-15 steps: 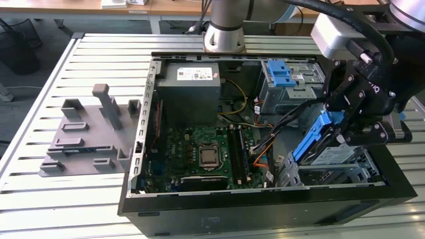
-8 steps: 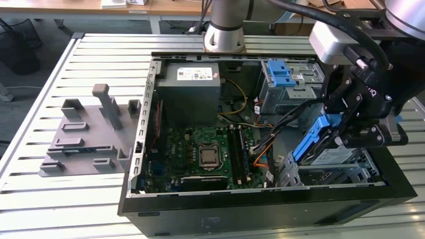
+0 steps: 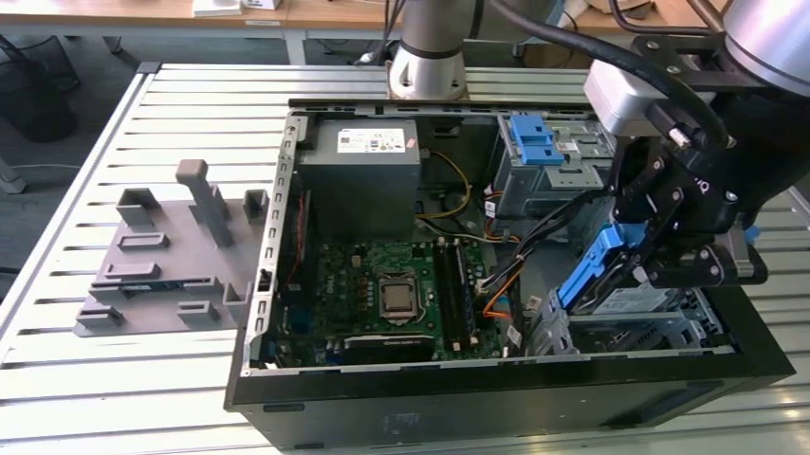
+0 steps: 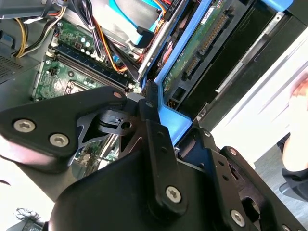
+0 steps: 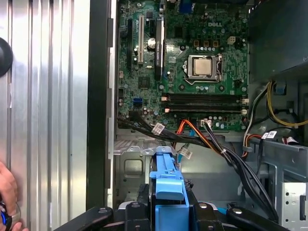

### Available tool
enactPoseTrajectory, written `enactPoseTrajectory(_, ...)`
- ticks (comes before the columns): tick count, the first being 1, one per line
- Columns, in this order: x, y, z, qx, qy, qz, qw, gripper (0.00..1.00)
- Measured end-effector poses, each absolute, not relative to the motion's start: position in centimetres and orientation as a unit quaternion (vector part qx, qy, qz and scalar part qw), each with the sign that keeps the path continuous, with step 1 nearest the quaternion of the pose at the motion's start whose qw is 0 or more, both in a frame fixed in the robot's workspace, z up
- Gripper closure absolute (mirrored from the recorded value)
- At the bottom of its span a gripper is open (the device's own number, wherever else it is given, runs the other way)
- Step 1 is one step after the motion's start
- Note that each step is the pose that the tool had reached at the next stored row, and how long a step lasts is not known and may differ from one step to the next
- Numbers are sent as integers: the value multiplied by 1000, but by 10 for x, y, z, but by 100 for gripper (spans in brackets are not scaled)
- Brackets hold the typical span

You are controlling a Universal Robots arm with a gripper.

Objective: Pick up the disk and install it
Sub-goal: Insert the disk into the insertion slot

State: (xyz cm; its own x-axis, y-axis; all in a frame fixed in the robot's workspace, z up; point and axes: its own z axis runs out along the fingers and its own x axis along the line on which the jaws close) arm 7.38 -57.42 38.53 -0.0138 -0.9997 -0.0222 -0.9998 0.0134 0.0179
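The disk [image 3: 590, 281], silver with a blue plastic frame, hangs tilted on edge over the metal drive cage [image 3: 639, 327] in the open computer case's corner, at the exterior view's lower right. My gripper [image 3: 648, 267] is shut on it from above. In the second wrist view the disk's green circuit side [image 4: 199, 45] and blue frame [image 4: 174, 120] run between the black fingers [image 4: 155, 130]. In the first wrist view the blue frame [image 5: 168, 185] stands clamped between the fingers [image 5: 142, 196].
The case holds a green motherboard [image 3: 386, 289], a grey power-supply box [image 3: 360, 163] and a blue latch on a metal cage [image 3: 537, 142]. Black and orange cables [image 3: 525, 242] run beside the disk. A grey fixture [image 3: 171, 251] lies on the slatted table. A person's hand [image 5: 6, 190] is nearby.
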Motion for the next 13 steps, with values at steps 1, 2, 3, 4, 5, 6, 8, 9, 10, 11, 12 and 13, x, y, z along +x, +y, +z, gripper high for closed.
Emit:
enactPoseTrajectory(1,74,-574,384,-702,712,14,2,63)
enactPoseTrajectory(2,74,-574,383,-702,712,14,2,63)
enactPoseTrajectory(3,74,-574,382,-702,712,14,2,63)
enactPoseTrajectory(4,74,-574,381,-702,712,14,2,63)
enactPoseTrajectory(5,74,-575,380,-702,712,14,2,63)
enactPoseTrajectory(6,74,-575,379,-702,712,14,2,63)
enactPoseTrajectory(8,74,-575,377,-702,712,14,2,63)
enactPoseTrajectory(9,74,-575,376,-702,712,14,2,63)
enactPoseTrajectory(10,74,-575,375,-702,712,14,2,63)
enactPoseTrajectory(11,74,-575,374,-702,712,14,2,63)
enactPoseTrajectory(12,74,-575,374,-702,712,14,2,63)
enactPoseTrajectory(13,74,-575,373,-702,712,14,2,63)
